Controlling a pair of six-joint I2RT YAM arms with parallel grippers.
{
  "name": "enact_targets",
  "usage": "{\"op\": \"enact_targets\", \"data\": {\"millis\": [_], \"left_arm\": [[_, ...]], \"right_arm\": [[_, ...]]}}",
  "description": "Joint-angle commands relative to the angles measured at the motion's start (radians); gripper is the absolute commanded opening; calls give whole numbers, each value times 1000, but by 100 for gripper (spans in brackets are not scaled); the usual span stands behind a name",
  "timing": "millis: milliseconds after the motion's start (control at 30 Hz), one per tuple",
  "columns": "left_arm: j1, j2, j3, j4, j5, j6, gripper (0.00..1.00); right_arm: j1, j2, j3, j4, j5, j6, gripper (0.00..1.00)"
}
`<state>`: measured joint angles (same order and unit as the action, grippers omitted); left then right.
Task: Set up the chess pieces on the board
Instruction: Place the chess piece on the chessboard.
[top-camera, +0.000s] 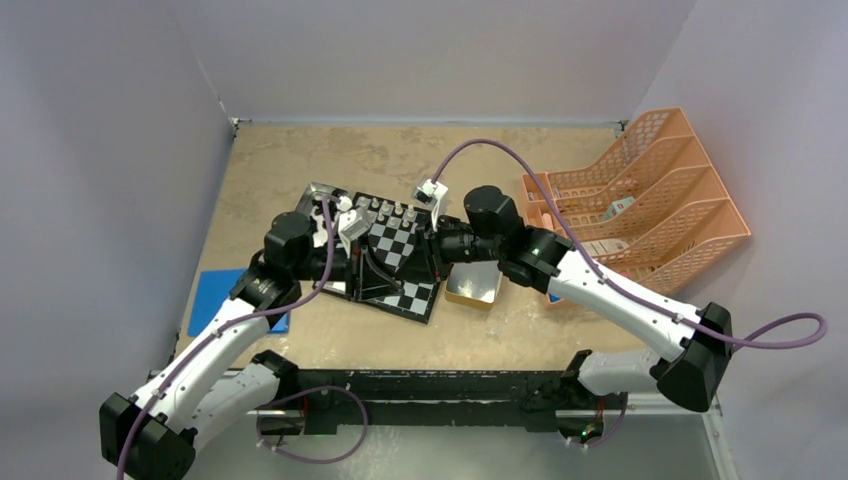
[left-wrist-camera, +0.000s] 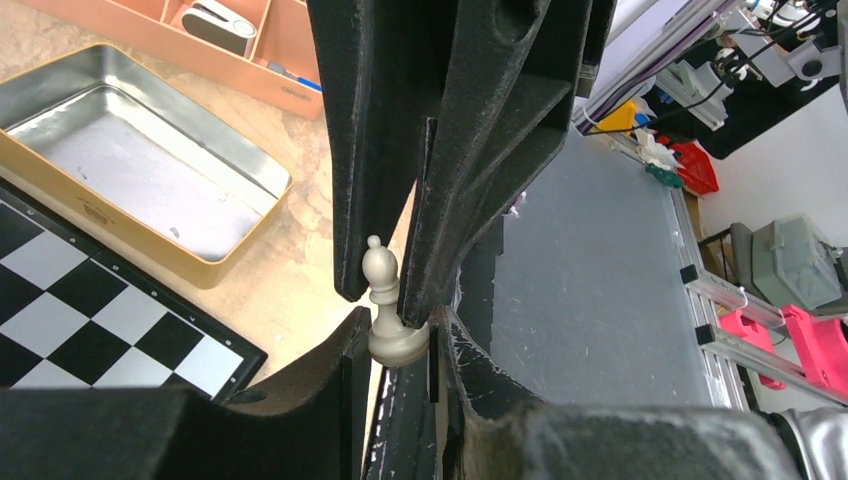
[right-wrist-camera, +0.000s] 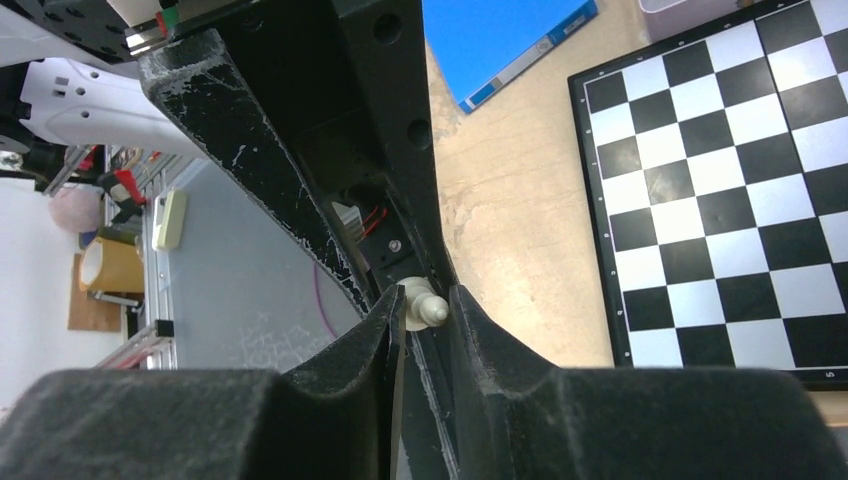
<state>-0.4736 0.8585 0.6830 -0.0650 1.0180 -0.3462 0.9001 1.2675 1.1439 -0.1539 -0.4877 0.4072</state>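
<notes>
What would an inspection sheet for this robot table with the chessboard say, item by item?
Surface: tan table, no spills seen.
Job's things: chessboard flat mid-table; row of pale pieces at its far edge; one cream-white piece held off the table.
Clutter: empty gold tin beside the board; silver tray; orange mesh trays; blue pad.
Grippers: left gripper clamps the piece's base; right gripper has fingers either side of its top, grip unclear.
Cables: purple cables loop off both arms.
Surroundings: pale walls on three sides.
</notes>
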Motion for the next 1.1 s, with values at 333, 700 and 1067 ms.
{"op": "enact_targets", "data": {"millis": [333,700,1067], "left_arm": [[1,-23,-5,67,-23,18,11],[1,-139,-20,-181,-435,14,74],[1,-408,-23,-335,-726,108,75]], "right_arm": [[-3,-44,1,7,-38,25,3],[-4,9,-35,236,560,66,4],[-12,405,152,261,1034,-71,4]]}}
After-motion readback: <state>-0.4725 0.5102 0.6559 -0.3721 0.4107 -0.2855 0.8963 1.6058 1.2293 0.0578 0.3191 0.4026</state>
